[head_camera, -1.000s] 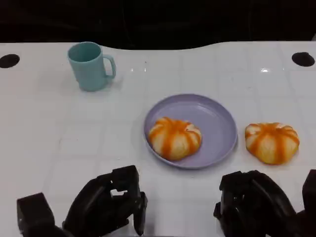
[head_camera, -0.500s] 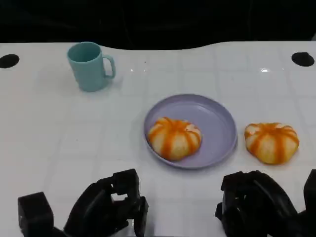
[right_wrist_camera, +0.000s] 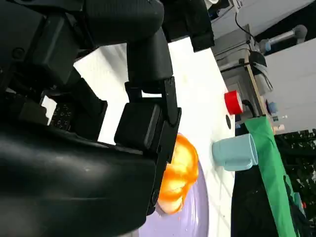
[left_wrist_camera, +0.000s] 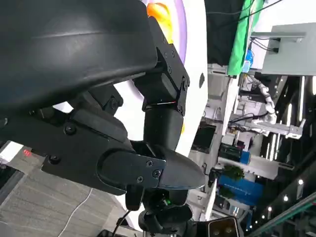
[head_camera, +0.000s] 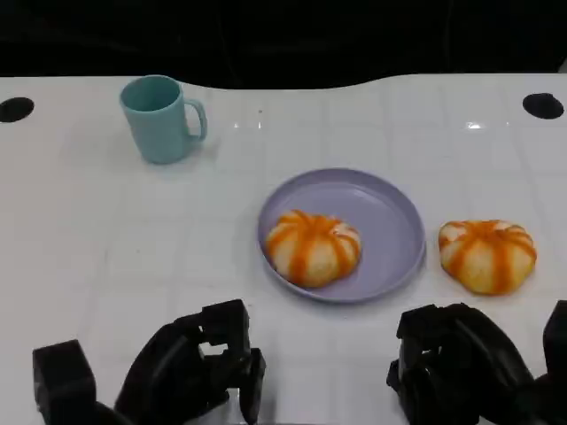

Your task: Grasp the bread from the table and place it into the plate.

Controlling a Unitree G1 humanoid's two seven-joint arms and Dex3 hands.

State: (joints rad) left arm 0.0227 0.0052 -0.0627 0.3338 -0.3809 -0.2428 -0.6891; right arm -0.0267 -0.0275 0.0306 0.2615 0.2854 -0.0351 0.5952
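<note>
**Two buns, one already plated**

One bread roll (head_camera: 314,247) sits in the purple plate (head_camera: 390,212), ahead of and between both hands. A second roll (head_camera: 488,255) lies on the table just ahead of the right hand (head_camera: 461,367), whose fingers are curled around nothing. The left hand (head_camera: 190,367) likewise curls empty.

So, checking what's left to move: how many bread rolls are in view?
2: one bread roll in the purple plate, another roll on the white table right of the plate.
</note>
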